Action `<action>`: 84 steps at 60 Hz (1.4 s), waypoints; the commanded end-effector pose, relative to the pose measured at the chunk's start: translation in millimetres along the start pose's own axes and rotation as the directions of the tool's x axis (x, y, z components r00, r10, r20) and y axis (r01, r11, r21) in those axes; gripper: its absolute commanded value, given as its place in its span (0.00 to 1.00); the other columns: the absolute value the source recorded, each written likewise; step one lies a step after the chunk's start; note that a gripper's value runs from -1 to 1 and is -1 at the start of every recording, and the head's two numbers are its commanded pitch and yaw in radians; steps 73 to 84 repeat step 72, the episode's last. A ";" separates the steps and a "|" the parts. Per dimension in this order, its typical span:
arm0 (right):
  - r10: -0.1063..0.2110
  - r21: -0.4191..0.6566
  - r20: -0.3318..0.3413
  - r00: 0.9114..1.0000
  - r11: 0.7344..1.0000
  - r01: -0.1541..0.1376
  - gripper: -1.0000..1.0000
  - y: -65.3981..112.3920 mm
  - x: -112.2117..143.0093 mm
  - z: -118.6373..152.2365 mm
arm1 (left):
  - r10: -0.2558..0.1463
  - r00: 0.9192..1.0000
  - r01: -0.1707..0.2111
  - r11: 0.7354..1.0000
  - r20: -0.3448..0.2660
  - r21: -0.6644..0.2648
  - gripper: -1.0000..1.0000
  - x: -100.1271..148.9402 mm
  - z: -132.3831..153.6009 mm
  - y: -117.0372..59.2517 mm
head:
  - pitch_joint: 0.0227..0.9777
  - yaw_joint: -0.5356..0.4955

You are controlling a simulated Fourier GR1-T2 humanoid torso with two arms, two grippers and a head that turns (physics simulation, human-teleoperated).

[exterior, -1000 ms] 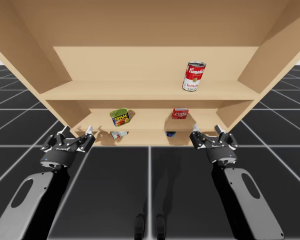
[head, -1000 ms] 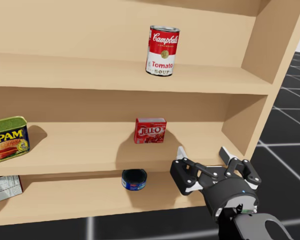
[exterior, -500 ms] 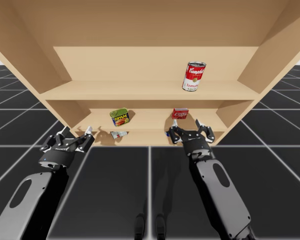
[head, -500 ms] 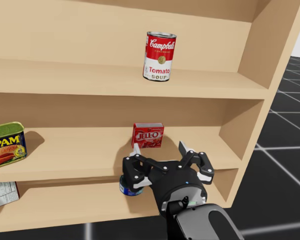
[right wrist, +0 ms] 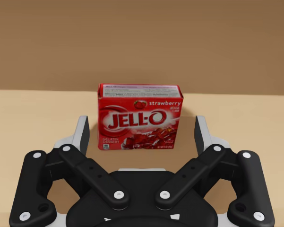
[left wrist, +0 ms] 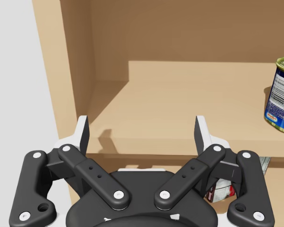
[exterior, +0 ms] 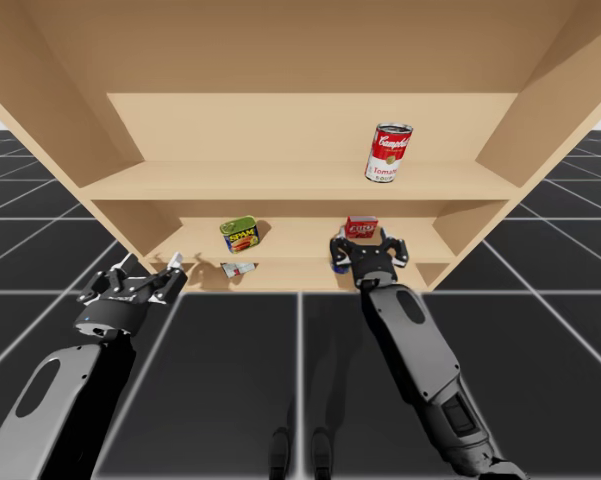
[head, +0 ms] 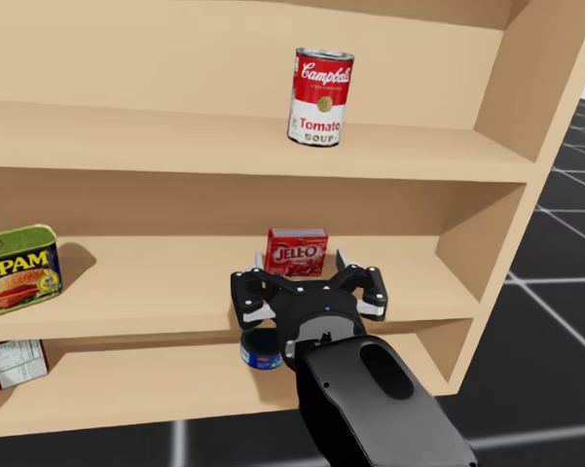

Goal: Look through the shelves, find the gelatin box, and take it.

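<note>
In the high view, the small red rectangular cardboard gelatin box (exterior: pixel 360 226) stands right of the middle of the wooden middle shelf (exterior: pixel 300 240), with my right tool (exterior: pixel 368 244) just before it: found, I judge, but not yet taken. The head view shows that tool at the shelf's front edge. The left wrist view has my left tool (left wrist: pixel 142 126) spread near the shelf's left end. The right wrist view shows the right tool spread, the box upright just ahead, untouched, printed face forward.

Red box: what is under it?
The red box rests on the middle shelf. Below that board a blue can stands on the bottom shelf, partly covered by my right gripper.
</note>
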 end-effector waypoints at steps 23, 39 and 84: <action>0.007 -0.023 -0.048 0.999 1.000 -0.008 0.09 -0.2 -15.2 -43.7 | 0.006 1.000 -0.006 1.000 0.001 0.005 0.00 0.1 -0.8 2.3 | 0.52 0.30; -0.004 -0.018 -0.011 1.000 1.000 0.004 1.00 -17.2 -5.6 -21.2 | 0.007 1.000 -0.007 1.000 0.001 0.004 0.00 -0.2 -1.5 2.4 | 0.51 0.30; 0.063 0.049 0.141 0.988 0.996 -0.071 1.00 -52.6 31.0 88.2 | 0.002 1.000 -0.002 1.000 -0.002 0.001 0.00 -1.2 -2.2 0.1 | 0.51 0.30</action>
